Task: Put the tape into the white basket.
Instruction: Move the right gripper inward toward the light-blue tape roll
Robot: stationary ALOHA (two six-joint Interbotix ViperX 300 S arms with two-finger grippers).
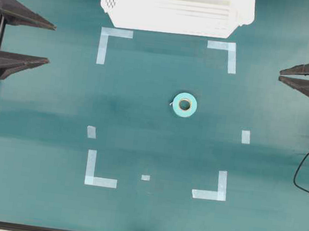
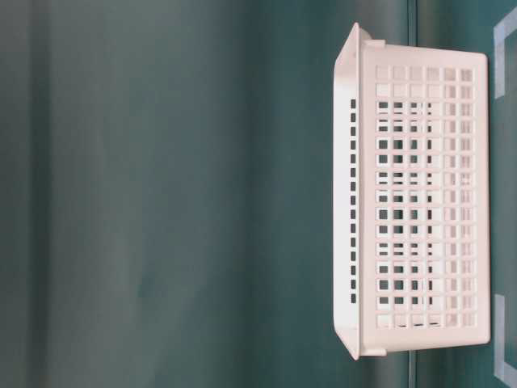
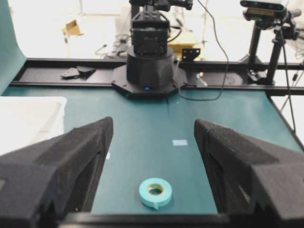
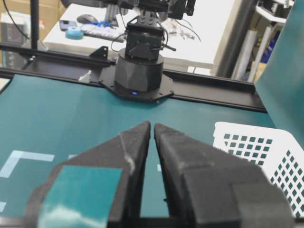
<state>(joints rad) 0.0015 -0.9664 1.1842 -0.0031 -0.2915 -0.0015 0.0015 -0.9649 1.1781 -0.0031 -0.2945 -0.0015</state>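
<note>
- The tape [image 1: 184, 104], a small teal roll with a tan core, lies flat on the green desk [image 1: 39, 135], a little right of the middle in the overhead view.
- It sits alone inside the square marked out by four pale-blue corner marks [image 1: 101, 174], touching none of them.
- The white basket [image 1: 176, 8] stands at the far edge of the desk in the overhead view, just beyond the two upper corner marks and well apart from the roll.
- In the table-level view the basket [image 2: 420, 210] fills the right half of the picture, its perforated wall plain to see.
- The left gripper [image 1: 48, 43] waits at the left edge of the desk with its jaws spread wide and nothing between them.
- In its own wrist view the left gripper [image 3: 154, 142] frames the tape [image 3: 155, 191], which lies on the desk ahead of the gap and touches neither finger.
- The right gripper [image 1: 281, 75] rests at the right edge, its jaws drawn almost together with only a thin slit left, holding nothing.
- The right wrist view shows the same: the right gripper [image 4: 152, 126] with tips nearly meeting, and a corner of the basket [image 4: 261, 152] off to the right.
- A few loose scraps of pale tape [image 1: 245, 137] lie near the square's edges.
</note>
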